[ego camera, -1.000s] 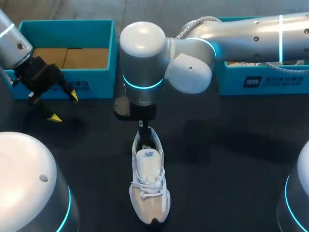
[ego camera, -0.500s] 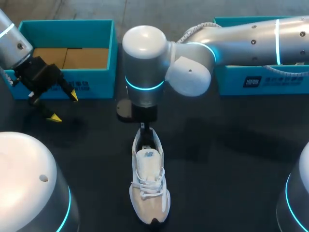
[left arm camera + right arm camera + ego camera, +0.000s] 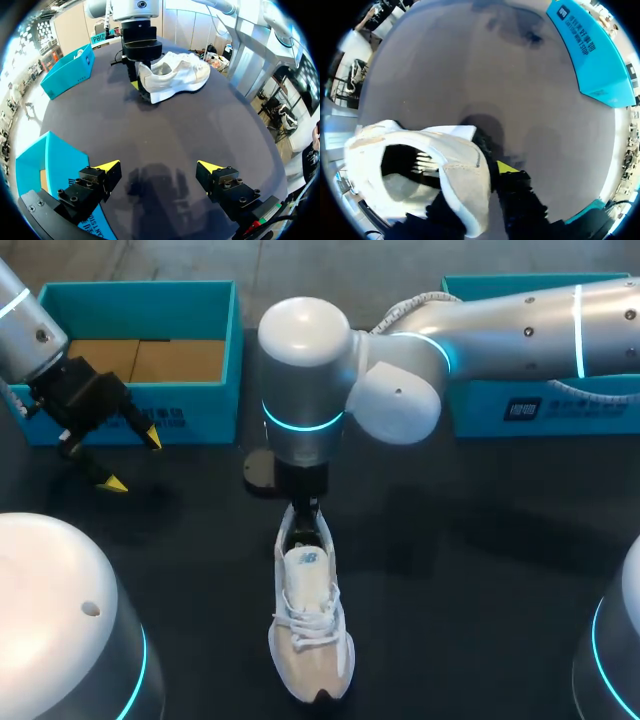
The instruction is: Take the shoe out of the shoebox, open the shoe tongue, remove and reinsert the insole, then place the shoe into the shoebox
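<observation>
Near the front of the desk (image 3: 450, 590), the white shoe (image 3: 310, 630) stands on its sole, toe toward the robot, outside the boxes. At its heel the right claw (image 3: 302, 510) grips the heel wall, one finger inside and one outside. Farther back, the left claw (image 3: 157, 165) hangs wide apart and empty beside a teal shoebox (image 3: 140, 300).

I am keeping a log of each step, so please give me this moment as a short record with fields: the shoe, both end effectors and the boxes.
shoe: white, on its sole on the table, outside both boxes
right end effector: at the shoe's heel; grip not clear
left end effector: open, empty, above the table beside the left shoebox
left shoebox: teal, open, brown bottom showing
right shoebox: teal, mostly hidden by the right arm
</observation>
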You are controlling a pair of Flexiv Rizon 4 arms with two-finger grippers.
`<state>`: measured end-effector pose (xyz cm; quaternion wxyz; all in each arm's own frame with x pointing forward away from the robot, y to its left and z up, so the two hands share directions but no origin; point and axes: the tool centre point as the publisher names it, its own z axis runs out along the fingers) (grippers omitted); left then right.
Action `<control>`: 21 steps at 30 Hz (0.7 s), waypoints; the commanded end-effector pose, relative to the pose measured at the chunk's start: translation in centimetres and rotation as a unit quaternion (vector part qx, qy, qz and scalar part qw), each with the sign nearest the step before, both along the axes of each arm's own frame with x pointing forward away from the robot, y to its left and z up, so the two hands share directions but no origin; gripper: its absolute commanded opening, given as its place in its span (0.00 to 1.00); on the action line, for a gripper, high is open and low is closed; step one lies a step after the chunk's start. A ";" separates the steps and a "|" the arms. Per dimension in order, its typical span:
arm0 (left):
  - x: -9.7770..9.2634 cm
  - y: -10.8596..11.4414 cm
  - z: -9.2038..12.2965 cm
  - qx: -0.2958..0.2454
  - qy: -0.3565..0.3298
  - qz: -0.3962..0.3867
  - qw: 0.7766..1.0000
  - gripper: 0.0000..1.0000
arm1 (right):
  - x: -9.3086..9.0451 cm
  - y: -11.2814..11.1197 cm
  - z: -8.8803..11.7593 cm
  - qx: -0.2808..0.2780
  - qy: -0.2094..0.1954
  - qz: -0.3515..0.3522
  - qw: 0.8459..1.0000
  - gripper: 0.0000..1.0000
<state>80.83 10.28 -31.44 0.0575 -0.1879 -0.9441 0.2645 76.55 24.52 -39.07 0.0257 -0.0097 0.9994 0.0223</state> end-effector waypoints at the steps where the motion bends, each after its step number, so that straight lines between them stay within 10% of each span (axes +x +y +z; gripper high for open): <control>1: 0.0 0.0 0.0 0.001 0.000 0.000 1.000 1.00 | -0.5 -0.3 0.7 0.000 -0.004 -0.002 1.000 0.00; 9: 0.0 0.0 0.0 0.001 0.000 0.000 1.000 1.00 | -0.5 -0.9 2.5 -0.019 -0.015 -0.017 1.000 0.00; 21: 0.0 0.0 0.0 0.001 0.000 0.000 1.000 1.00 | 2.5 -5.4 10.5 -0.041 -0.075 -0.020 0.996 0.00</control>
